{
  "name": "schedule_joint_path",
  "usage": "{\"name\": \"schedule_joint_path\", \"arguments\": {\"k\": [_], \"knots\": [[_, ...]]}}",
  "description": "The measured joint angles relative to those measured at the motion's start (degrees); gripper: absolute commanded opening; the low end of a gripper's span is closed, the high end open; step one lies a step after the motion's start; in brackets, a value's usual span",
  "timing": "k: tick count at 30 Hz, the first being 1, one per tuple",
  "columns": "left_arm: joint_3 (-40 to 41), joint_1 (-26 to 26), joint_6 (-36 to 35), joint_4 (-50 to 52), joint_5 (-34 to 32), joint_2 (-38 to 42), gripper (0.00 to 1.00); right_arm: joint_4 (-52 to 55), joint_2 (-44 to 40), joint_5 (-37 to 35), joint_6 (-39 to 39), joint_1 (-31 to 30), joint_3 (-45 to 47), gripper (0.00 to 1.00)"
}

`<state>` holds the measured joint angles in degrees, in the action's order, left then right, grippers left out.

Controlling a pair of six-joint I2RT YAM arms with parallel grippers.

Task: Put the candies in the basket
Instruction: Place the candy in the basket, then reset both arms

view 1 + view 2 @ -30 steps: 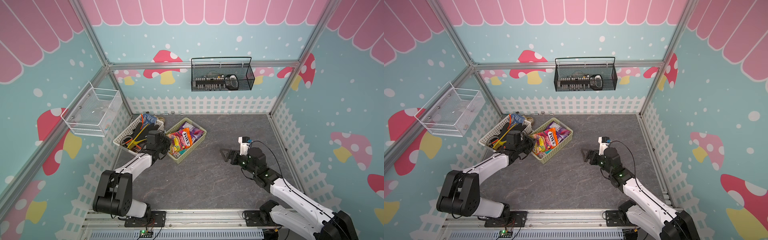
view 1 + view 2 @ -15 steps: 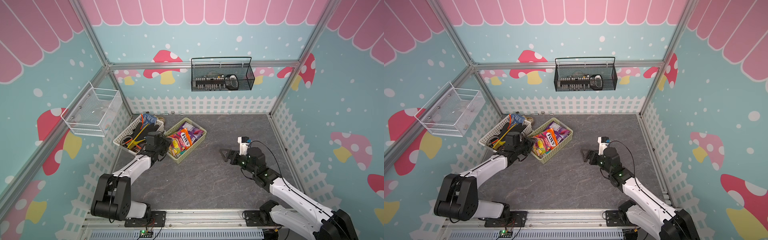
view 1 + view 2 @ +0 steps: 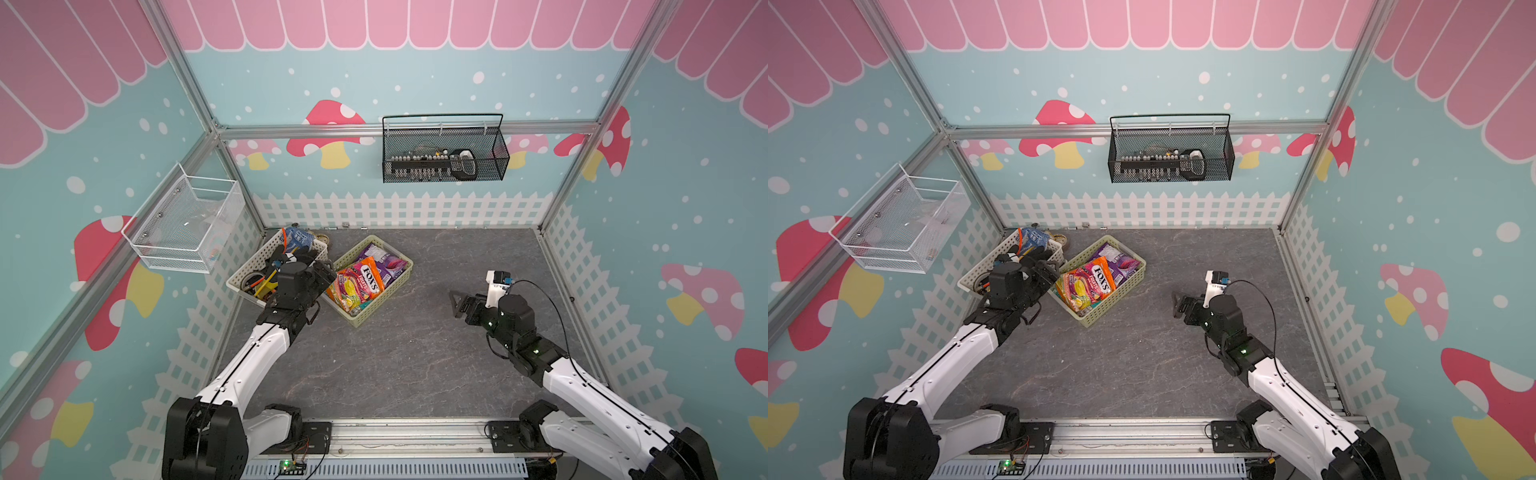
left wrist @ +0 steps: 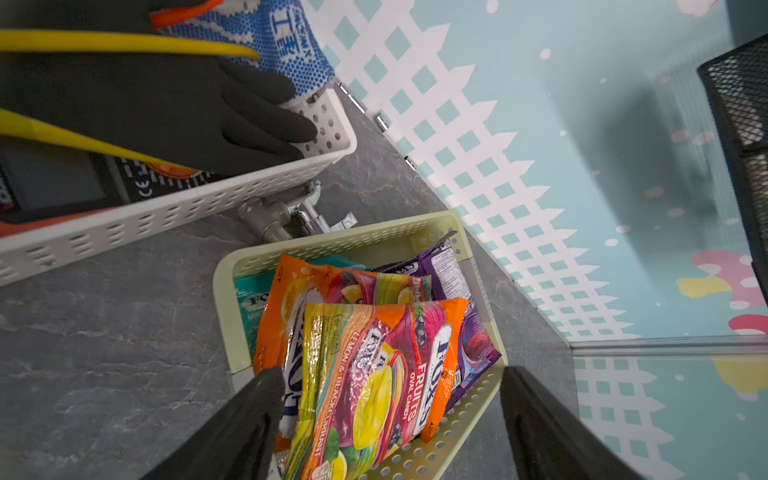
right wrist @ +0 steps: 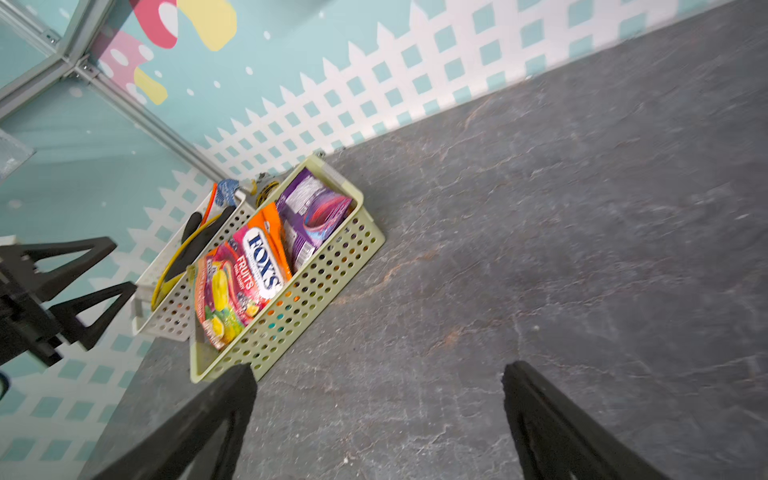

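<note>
Candies [image 4: 374,365] all look piled in the pale green basket [image 3: 401,274], with no loose bag on the floor in either top view. The left gripper [image 4: 390,419] hangs over the basket's near end with jaws apart and nothing in them, so I'd lift it straight up to avoid snagging that top orange bag. The right gripper [image 5: 378,419] sits wide open and empty, well apart. The left wrist view shows the teal bag [image 4: 249,299] tucked underneath.
</note>
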<state>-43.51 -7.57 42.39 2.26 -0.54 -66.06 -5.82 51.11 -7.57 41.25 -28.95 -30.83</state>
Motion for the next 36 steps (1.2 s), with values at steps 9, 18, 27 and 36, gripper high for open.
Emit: {"name": "schedule_joint_path", "arguments": {"k": [9, 18, 27, 36], "knots": [[16.44, -2.08, -31.30, -17.33, 8.00, 14.40, 0.99, -17.38, -2.86, -17.81, -14.97, 0.00, 8.02, 0.95], [30.45, -2.05, -39.65, -35.30, 7.87, 14.10, 0.99, -37.29, 6.05, -28.28, -33.51, 0.02, 17.81, 0.99], [34.99, 3.76, -39.60, -48.61, 4.76, 6.43, 0.99, -49.53, 9.40, -32.17, -41.70, 5.62, 24.90, 0.99], [37.99, 6.03, -39.19, -63.91, 3.72, -4.11, 0.99, -69.26, 19.56, -21.97, -46.53, 14.45, 30.60, 0.99]]}}
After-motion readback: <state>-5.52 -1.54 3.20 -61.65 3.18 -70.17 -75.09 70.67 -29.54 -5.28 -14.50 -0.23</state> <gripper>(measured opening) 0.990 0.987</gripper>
